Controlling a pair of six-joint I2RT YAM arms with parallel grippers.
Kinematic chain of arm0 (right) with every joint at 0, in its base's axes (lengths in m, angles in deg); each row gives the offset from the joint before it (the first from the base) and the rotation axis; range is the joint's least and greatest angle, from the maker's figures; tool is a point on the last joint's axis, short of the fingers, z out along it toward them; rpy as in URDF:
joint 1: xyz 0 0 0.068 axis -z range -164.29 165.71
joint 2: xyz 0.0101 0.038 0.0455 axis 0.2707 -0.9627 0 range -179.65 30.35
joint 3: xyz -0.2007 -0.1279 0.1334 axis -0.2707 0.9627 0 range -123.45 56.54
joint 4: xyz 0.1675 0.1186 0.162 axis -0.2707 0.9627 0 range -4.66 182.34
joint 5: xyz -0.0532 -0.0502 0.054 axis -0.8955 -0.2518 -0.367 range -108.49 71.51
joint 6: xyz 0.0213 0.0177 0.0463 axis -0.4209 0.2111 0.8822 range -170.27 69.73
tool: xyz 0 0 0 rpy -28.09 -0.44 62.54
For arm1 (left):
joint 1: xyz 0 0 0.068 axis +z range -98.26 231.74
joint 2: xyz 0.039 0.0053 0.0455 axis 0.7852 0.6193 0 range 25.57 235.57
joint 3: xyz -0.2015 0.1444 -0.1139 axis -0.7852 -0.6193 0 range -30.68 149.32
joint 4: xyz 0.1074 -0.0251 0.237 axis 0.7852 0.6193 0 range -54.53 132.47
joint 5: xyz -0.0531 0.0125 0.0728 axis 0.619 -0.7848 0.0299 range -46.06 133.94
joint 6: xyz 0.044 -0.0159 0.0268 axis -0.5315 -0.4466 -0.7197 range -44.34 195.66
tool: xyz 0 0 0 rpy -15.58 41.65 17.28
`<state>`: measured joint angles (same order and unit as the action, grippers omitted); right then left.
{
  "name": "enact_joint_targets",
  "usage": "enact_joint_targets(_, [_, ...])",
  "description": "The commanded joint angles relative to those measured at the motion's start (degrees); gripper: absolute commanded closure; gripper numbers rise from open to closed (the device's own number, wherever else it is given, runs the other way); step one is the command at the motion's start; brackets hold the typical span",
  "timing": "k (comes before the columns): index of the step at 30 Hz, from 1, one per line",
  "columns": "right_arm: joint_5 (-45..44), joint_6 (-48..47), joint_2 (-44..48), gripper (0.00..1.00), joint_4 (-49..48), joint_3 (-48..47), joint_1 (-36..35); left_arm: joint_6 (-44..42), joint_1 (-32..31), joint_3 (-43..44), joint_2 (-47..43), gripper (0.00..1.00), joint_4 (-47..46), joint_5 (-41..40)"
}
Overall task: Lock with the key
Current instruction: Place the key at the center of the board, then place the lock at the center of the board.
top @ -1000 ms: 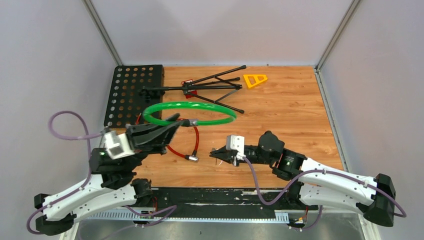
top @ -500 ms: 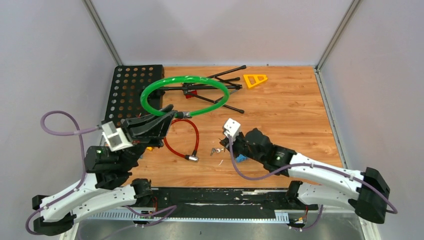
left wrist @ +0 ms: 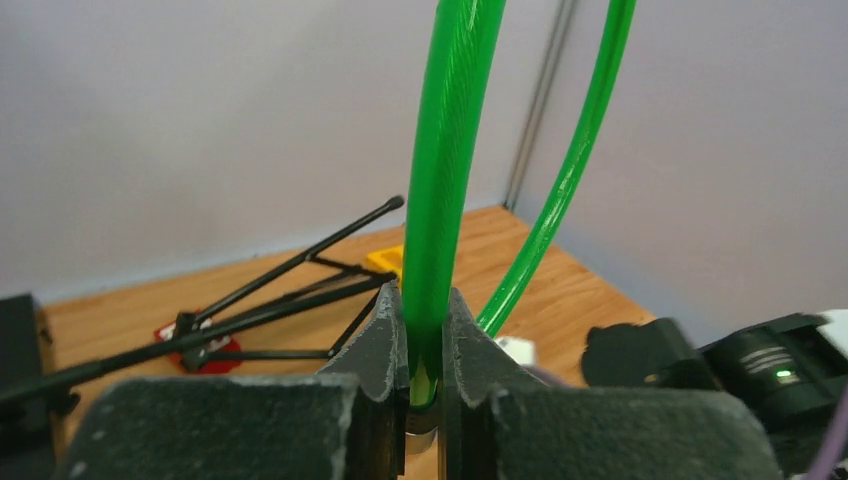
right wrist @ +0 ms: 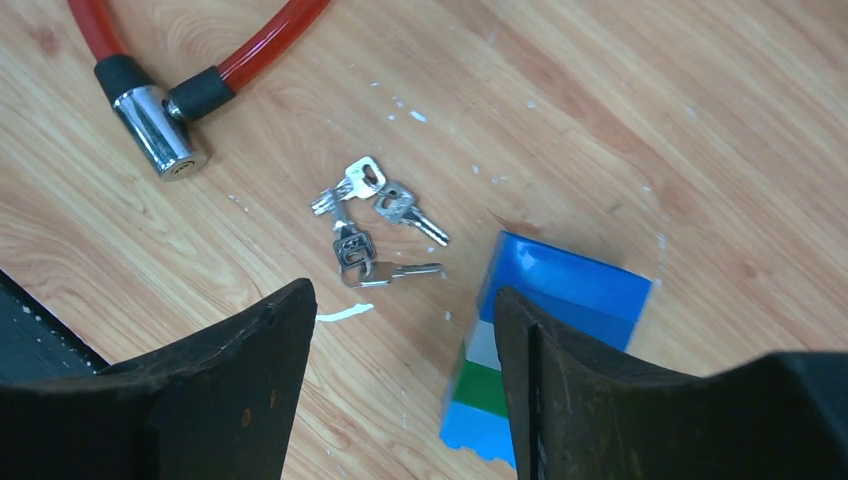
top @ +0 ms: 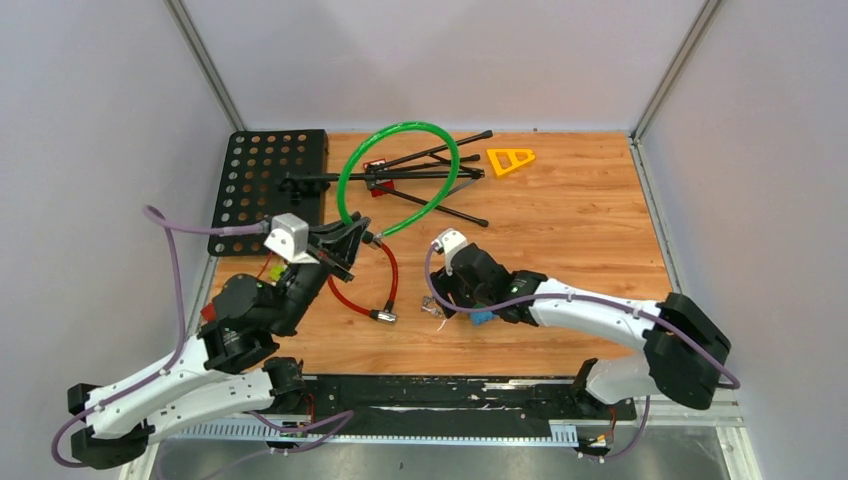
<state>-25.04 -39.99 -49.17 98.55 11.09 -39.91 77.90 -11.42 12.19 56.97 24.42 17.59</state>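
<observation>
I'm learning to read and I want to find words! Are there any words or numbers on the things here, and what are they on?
No text here can be read.
The keys: any stamping is too small to tell.
The silver lock end: no marks show.
The blue block: only white and green stripes, no letters.
The green cable: plain.

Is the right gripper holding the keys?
No, the keys lie loose on the wooden table below the open right gripper.
</observation>
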Motion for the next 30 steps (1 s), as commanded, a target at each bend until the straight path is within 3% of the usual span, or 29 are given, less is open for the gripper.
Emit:
enact_joint_targets(1, [-5.3, 4.3, 8.0, 0.34, -0.1, 1.7, 1.5, 7.4, 2.7, 0.4, 4.0, 1.0, 6.1, -6.8])
enact_joint_targets(8, [-7.9, 5.5, 20.2, 0.34, 1.5, 5.9, 1.7, 23.2, 13.5, -9.1, 8.8, 1.0, 3.5, 2.7])
enact_joint_targets(16, [-12.3, 7.2, 32.3, 0.35, 2.1, 10.9, 1.6, 31.2, 15.3, -16.1, 15.5, 1.0, 1.7, 3.2])
enact_joint_targets(20, [-12.7, 7.9, 34.3, 0.35, 3.7, 11.7, 1.7, 33.7, 15.8, -16.7, 18.2, 0.97, 5.8, -0.2])
enact_joint_targets(26, [-12.9, 7.1, 34.5, 0.35, 4.9, 11.4, 1.7, 33.3, 16.8, -15.0, 19.3, 0.6, 15.3, -7.2])
enact_joint_targets(30, [-13.0, 6.0, 34.0, 0.35, 5.0, 10.7, 1.7, 32.1, 17.5, -14.2, 18.6, 0.21, 17.6, -8.2])
